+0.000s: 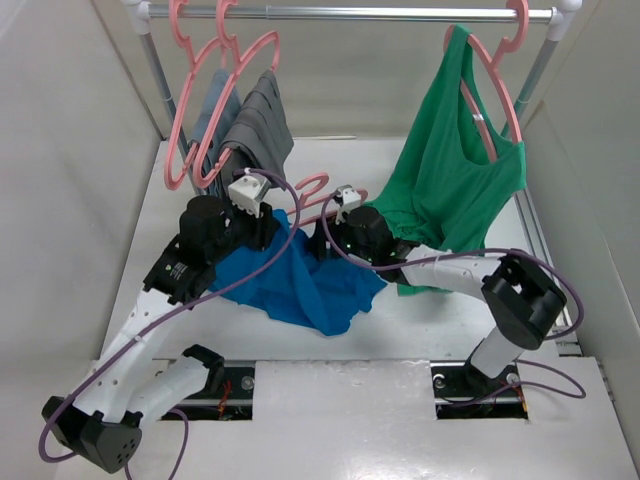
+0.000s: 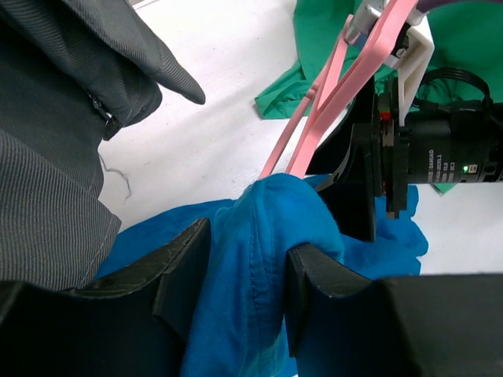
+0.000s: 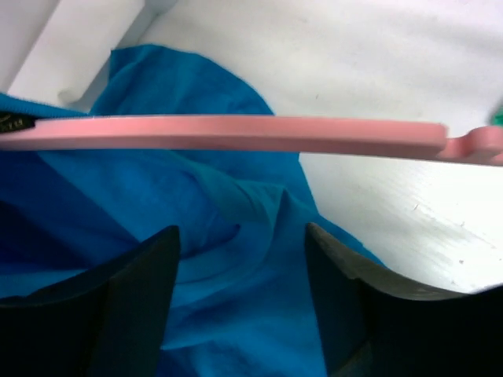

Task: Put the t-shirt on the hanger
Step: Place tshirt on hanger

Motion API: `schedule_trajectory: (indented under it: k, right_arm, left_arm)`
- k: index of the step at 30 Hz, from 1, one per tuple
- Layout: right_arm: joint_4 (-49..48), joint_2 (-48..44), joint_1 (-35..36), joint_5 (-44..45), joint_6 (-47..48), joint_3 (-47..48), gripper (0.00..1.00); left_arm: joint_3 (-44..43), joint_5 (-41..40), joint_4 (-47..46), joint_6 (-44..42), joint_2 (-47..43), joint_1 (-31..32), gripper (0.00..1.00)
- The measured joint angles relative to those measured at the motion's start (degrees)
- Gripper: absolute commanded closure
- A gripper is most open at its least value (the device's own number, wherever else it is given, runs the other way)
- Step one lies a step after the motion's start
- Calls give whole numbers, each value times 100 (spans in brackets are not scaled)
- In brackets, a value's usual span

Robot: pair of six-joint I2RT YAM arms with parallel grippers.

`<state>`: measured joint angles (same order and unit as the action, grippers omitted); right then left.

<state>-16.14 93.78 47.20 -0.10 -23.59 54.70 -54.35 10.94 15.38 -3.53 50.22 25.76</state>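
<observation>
The royal-blue t-shirt (image 1: 310, 285) lies crumpled on the white table between my two grippers. My left gripper (image 1: 270, 228) is at its left upper edge; in the left wrist view the gripper (image 2: 247, 243) is shut on a raised fold of the t-shirt (image 2: 283, 204) with a seam. A slim pink hanger (image 1: 312, 187) lies tilted between the grippers; its arm (image 2: 314, 129) runs down into that fold. My right gripper (image 1: 325, 240) is open over the t-shirt (image 3: 196, 196). In the right wrist view the gripper (image 3: 244, 236) is empty and the hanger (image 3: 236, 133) crosses just beyond its fingertips.
A metal rail (image 1: 350, 13) spans the back. Grey garments (image 1: 250, 125) on pink hangers hang at the left, close to my left gripper (image 2: 63, 157). A green tank top (image 1: 450, 170) on a pink hanger hangs at the right, draping onto the table. White walls close both sides.
</observation>
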Motion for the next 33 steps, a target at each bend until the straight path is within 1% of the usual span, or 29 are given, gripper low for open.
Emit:
schedule_trajectory:
  k: [1, 2, 3, 6, 8, 12, 16, 17, 19, 20, 22, 23, 24, 25, 27, 29, 30, 31, 32, 33]
  right_arm:
    - [-37, -13, -11, 4, 0, -17, 20]
    - [-68, -61, -31, 17, -20, -59, 20]
    - [-107, -127, -37, 55, 22, -118, 14]
    - [-188, -570, -4, 280, 155, -376, 6]
    - [-352, -894, 79, 448, 289, -505, 5]
    - [-1029, -1547, 330, 828, 588, -866, 5]
    - [-1480, -1888, 470, 1222, 608, -1117, 13]
    - [-1534, -1919, 468, 1303, 577, -1189, 17]
    - [-1563, -1921, 463, 1434, 527, -1296, 23]
    - [-1558, -1908, 461, 1484, 496, -1333, 30]
    - [-1565, -1867, 463, 1502, 461, -1362, 38]
    - [-1598, -1829, 463, 1502, 450, -1362, 44]
    - [-1615, -1786, 463, 1502, 433, -1362, 56]
    - [-1648, -1725, 463, 1499, 402, -1362, 59]
    - [-1746, -1563, 463, 1499, 321, -1362, 59]
    - [-1829, -1388, 463, 1482, 264, -1362, 55]
    - [-1882, -1296, 463, 1464, 243, -1362, 50]
    - [-1902, -1220, 463, 1443, 229, -1362, 30]
    - [-1917, -1145, 463, 1405, 205, -1360, 23]
    - [-1934, -1073, 463, 1375, 170, -1357, 20]
  left_arm:
    - [0, 0, -13, -2, 0, 0, 100]
    - [0, 2, -20, -2, 0, 0, 100]
    - [0, 7, -20, -7, 0, 0, 100]
    - [0, -13, -17, -9, 0, 0, 100]
    - [0, -26, -17, -7, 0, 0, 100]
    - [0, -13, -24, 79, 0, -17, 100]
    - [0, 210, -105, 378, 20, -319, 100]
    - [0, 310, -142, 485, 31, -452, 100]
    - [0, 503, -229, 675, 50, -682, 100]
    - [-2, 588, -278, 769, 57, -774, 100]
    - [-20, 730, -343, 903, 63, -846, 100]
    - [-31, 824, -365, 957, 63, -850, 100]
    - [-50, 905, -369, 1003, 63, -850, 100]
    - [-63, 975, -389, 1036, 63, -850, 100]
    - [-83, 1117, -433, 1093, 63, -850, 100]
    - [-85, 1193, -481, 1126, 61, -850, 100]
    - [-85, 1224, -501, 1137, 61, -850, 100]
    - [-85, 1252, -514, 1150, 61, -850, 100]
    - [-85, 1274, -529, 1156, 61, -850, 100]
    - [-85, 1290, -542, 1158, 61, -850, 100]
